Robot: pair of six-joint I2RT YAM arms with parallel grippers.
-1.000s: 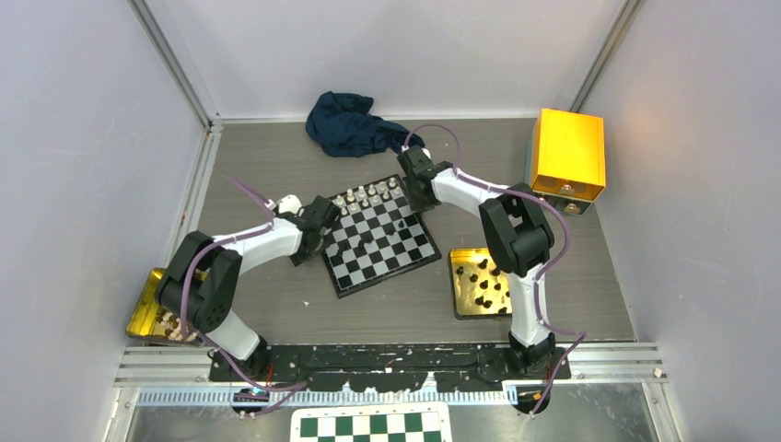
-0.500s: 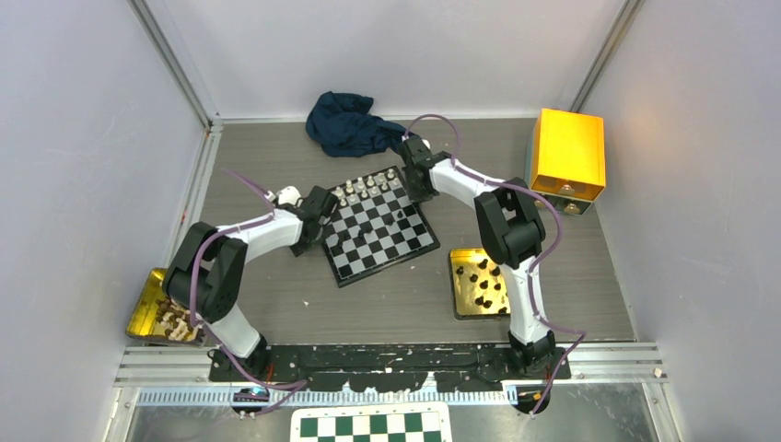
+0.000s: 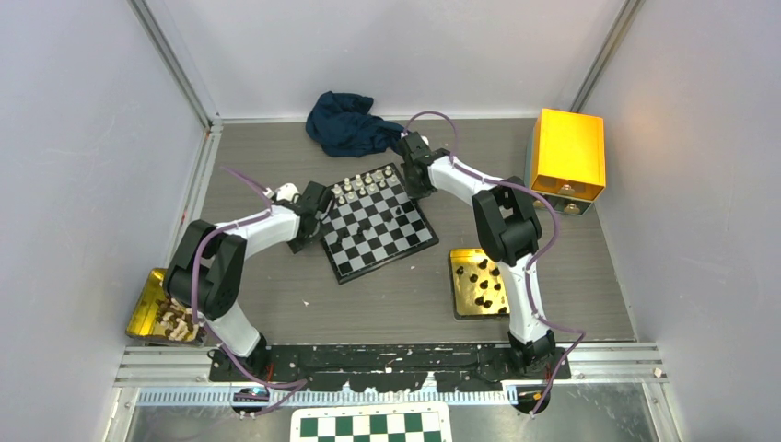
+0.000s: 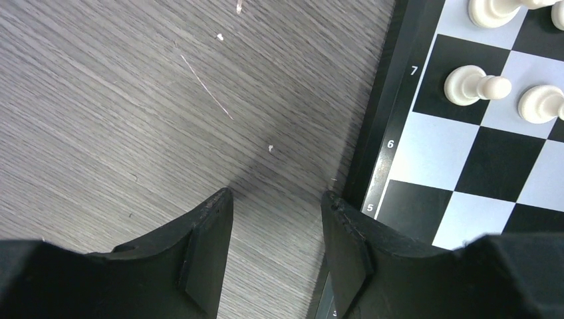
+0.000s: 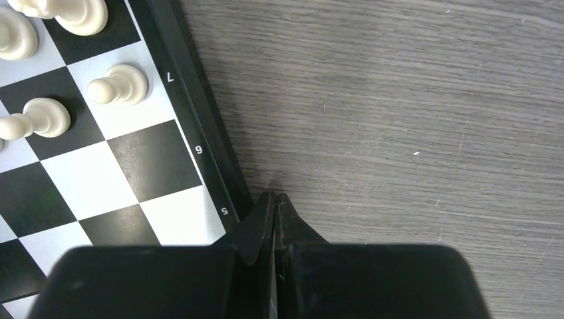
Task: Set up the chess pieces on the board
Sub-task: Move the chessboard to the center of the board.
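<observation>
At board [image 3: 372, 247] left edge: left gripper [image 4: 276, 199], fingers apart over bare table [image 4: 133, 100], one tip over the border. At right edge: right gripper [image 5: 274, 197], fingers pressed together. On far rows: white pieces [image 3: 365, 185]. Mid-board: black piece [image 3: 396, 212].

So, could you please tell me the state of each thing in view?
left hand: open, empty.
right hand: shut, empty.
board: partly set.
white pieces: standing on the board's far rows.
right tray: holding loose black pieces.
left tray: holding pale pieces.
cloth: crumpled.
</observation>
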